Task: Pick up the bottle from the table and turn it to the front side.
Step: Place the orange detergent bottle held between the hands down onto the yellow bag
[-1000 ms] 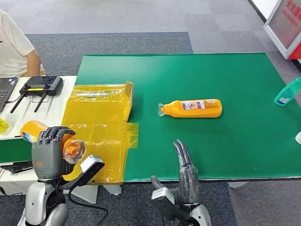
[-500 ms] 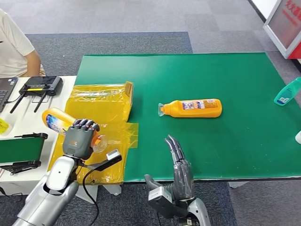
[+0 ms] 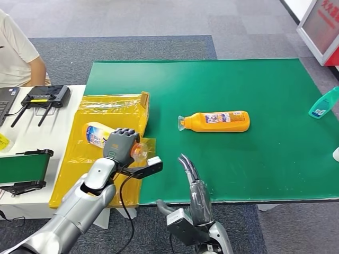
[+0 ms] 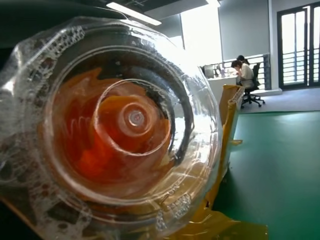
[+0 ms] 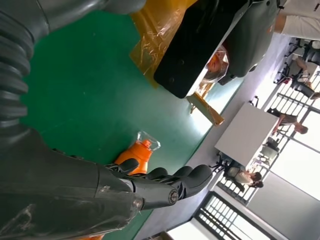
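Now bottle [image 3: 96, 135] in left hand [image 3: 119, 146] above yellow bag [image 3: 112, 114].

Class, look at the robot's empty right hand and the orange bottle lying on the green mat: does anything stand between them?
Nothing visible does. Bare green mat separates the right hand from the orange bottle.

I see a green table [image 3: 248, 84] running wide ahead. An orange bottle [image 3: 217, 121] lies on its side near the middle, clear cap toward the yellow plastic bag [image 3: 116, 114] spread over the table's left end. A teal bottle [image 3: 323, 103] lies at the far right edge. Beside it, left, a white table [image 3: 44, 129] carries a black controller [image 3: 46, 96] with antennas.
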Motion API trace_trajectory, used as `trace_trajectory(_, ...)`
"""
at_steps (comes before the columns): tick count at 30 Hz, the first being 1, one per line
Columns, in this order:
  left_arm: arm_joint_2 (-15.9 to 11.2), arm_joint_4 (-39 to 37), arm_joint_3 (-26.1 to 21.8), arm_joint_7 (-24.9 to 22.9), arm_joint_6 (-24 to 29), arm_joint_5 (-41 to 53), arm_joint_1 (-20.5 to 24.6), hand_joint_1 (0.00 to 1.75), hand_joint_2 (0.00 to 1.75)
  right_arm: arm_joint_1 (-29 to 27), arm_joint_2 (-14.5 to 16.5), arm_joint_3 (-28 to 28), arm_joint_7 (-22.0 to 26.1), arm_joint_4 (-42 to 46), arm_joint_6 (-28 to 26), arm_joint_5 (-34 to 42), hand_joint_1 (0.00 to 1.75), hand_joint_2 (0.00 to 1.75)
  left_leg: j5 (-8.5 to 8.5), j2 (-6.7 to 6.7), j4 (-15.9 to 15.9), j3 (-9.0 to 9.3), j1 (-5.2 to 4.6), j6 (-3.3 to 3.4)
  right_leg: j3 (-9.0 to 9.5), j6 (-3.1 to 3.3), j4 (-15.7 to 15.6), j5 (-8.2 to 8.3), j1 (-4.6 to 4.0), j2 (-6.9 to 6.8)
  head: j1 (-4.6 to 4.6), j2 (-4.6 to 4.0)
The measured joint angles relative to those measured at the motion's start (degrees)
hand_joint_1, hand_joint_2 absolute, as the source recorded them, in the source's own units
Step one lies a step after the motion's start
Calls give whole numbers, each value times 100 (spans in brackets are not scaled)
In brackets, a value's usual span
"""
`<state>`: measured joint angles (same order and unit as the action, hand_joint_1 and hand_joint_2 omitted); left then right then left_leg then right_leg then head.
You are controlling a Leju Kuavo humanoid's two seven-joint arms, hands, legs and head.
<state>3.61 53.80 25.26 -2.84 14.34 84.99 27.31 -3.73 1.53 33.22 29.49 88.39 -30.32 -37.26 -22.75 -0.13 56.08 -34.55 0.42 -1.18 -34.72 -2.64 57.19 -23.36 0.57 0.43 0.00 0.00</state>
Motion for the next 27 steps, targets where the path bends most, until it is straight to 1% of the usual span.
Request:
trace_trajectory(6, 139, -301, 63, -28, -129, -251, 138, 175, 175, -2, -2, 1, 27, -68, 0, 104, 0, 175, 0, 0, -1, 0, 1, -1, -1, 4, 0, -3, -3, 0, 1, 0)
trace_trajectory(14, 322, -695, 79, -44, -82, -542, 318, 175, 175, -25, -2, 28, 51, -169, 0, 192, 0, 175, 1, 0, 0, 1, 1, 0, 3, 1, 0, 0, 0, -1, 2, 0)
trace_trajectory(26, 397, -874, 87, -20, -79, -600, 379, 175, 175, -28, -2, 34, 55, -229, 0, 198, 0, 175, 2, 0, 0, 1, 1, 0, 3, 1, 1, 0, -1, -1, 2, 0)
trace_trajectory(27, 407, -887, 88, -4, -83, -651, 387, 131, 175, -27, -2, 35, 57, -231, 0, 202, 0, 175, 2, 0, 0, 1, 1, 0, 3, 1, 0, 0, -1, -1, 2, 0)
